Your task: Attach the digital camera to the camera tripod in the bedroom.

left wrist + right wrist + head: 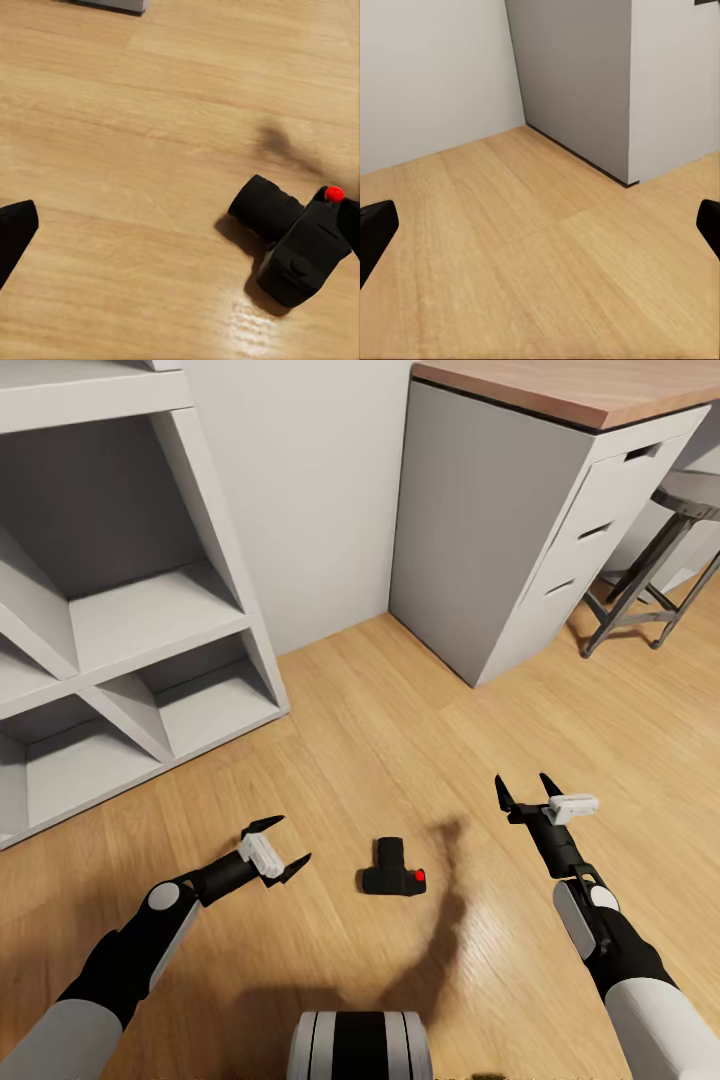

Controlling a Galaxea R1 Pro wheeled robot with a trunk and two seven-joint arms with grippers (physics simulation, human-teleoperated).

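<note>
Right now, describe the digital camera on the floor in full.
The digital camera is small, black and boxy, matte like plastic, with a short round lens barrel and a round red button on the body. It lies on the light wood floor, casting a small shadow, its lens pointing away from the robot. It sits between the left tool and the right tool, both open; neither touches it. Only the floor touches it.

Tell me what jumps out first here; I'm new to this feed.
A small black camera with a red button lies on the wood floor, between the two open grippers: left, right. Behind stand grey shelves at left and a wood-topped drawer cabinet at right.
</note>
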